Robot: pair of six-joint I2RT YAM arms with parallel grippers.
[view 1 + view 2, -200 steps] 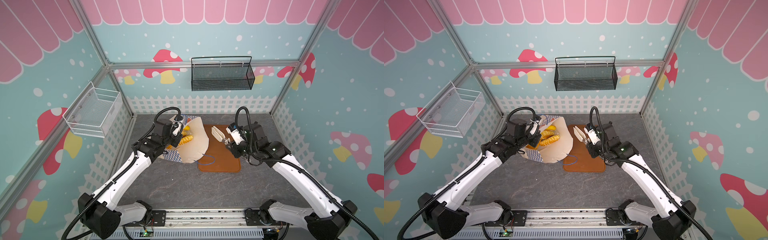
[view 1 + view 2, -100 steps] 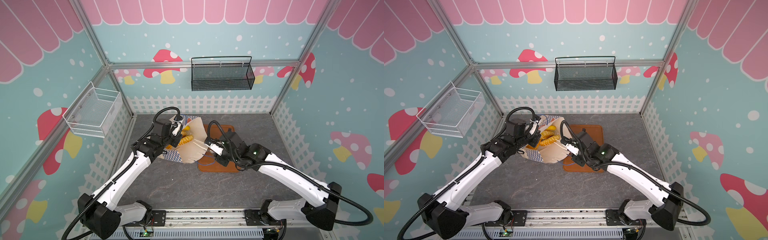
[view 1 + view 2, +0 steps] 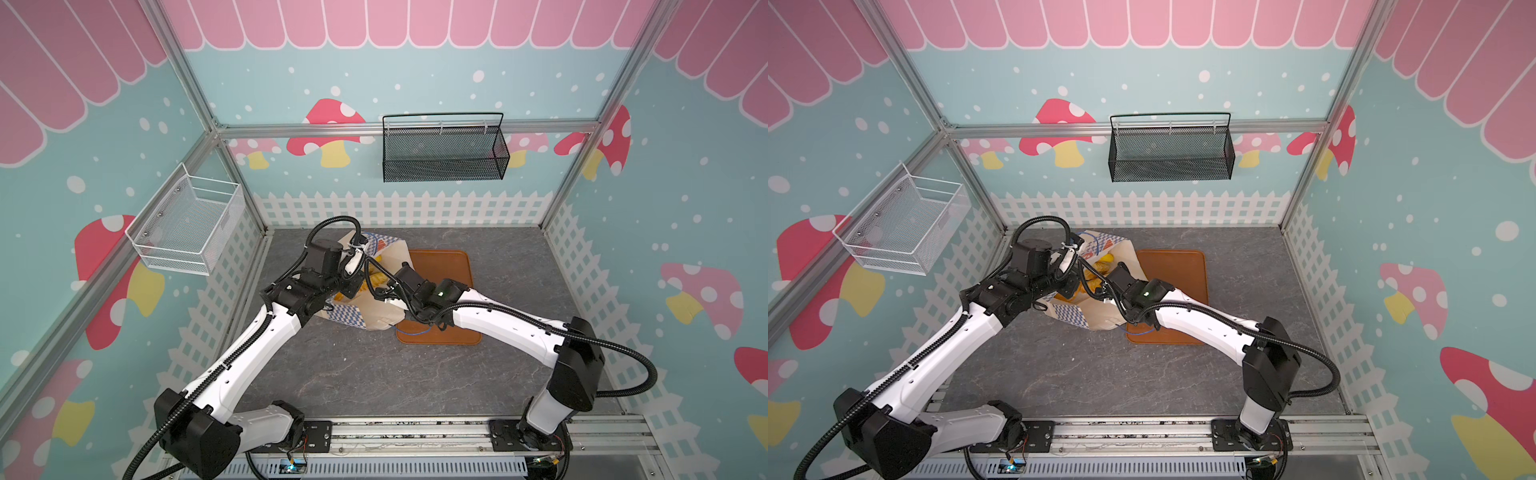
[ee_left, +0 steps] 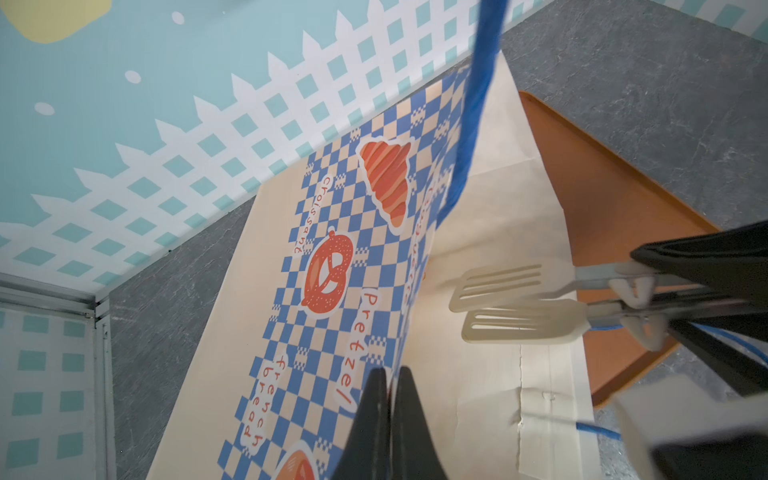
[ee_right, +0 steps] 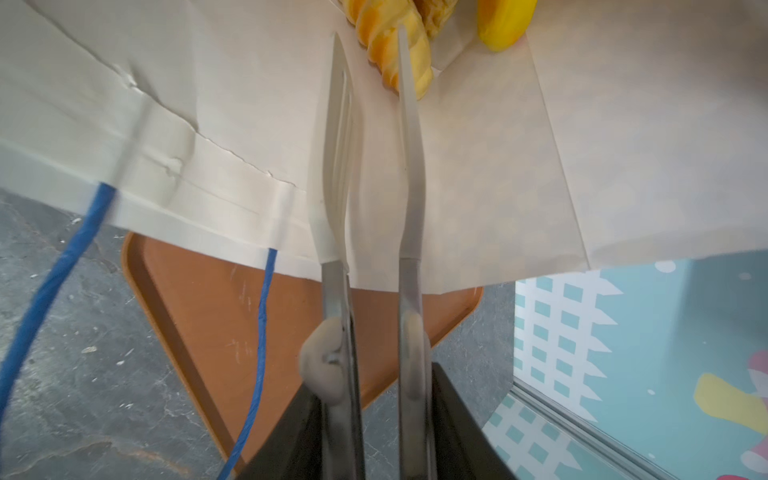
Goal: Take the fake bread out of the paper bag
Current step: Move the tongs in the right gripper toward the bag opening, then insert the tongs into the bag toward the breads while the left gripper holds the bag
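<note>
**Grey tabletop, bread not yet out of the bag**

You have the fake bread (image 5: 388,54) sitting inside the paper bag (image 3: 384,318), just within its open mouth; a ridged golden loaf and a smooth yellow piece show in the right wrist view, and the rest is too hidden to count. The bag lies tipped over on the grey table (image 3: 374,374), blue-and-white checks on its outside, its cream lip resting over the left edge of the orange tray (image 3: 451,266); a blue cord handle (image 5: 262,332) hangs from that lip onto the tray. Your left gripper (image 4: 391,376) is clenched on the bag's rim; your right gripper (image 4: 513,303) reaches into the bag's mouth, its two pale slotted blades parted a little and closed on nothing, one blade's tip lying across the ridged loaf. Beyond the bag a black mesh basket (image 3: 442,162) hangs on the back wall; left of the bag a white wire basket (image 3: 187,224) hangs on the side wall.
</note>
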